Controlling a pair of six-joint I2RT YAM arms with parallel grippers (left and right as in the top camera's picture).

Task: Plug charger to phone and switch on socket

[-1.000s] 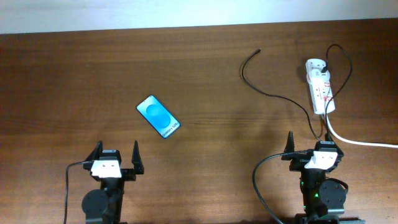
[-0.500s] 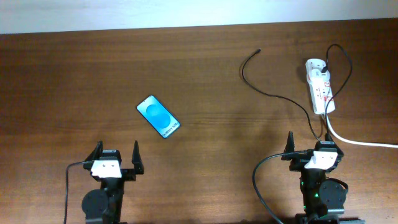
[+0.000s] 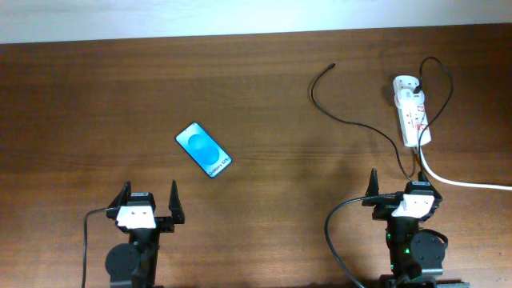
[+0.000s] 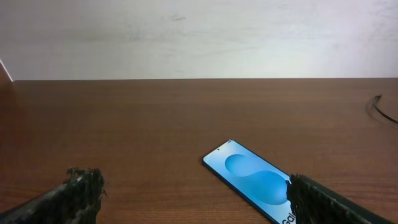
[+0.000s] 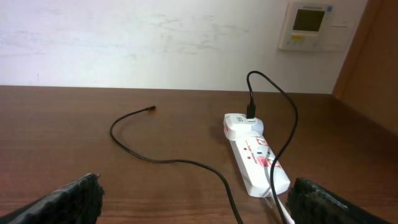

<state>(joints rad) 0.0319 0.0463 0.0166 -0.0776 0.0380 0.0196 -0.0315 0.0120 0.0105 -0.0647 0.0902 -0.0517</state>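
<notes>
Overhead, nothing differs from the frames of a second and half a second ago: both arms and every object lie exactly where they did.

The left end effector (image 3: 150,196) sits at the near edge of the worktop (image 3: 264,88), its fingers spread wide apart and holding nothing. The right end effector (image 3: 396,186) sits likewise at the near edge, fingers apart and empty.

The phone (image 3: 203,150) lies flat and screen up, turned diagonally, ahead of the left end effector and a little to its right, well apart from it. From the left wrist the phone (image 4: 255,180) shows between the two fingertips, its near corner running behind the right-hand finger.

The socket (image 3: 414,118) lies lengthwise at the far right, ahead of the right end effector, with its thick white cord (image 3: 464,182) running off to the right edge. The charger (image 3: 352,122) has its white adapter block (image 3: 406,83) seated at the socket's far end. Its black cable loops over the socket, curves across the worktop and ends in the plug tip (image 3: 332,66), which lies loose, well apart from the phone.
</notes>
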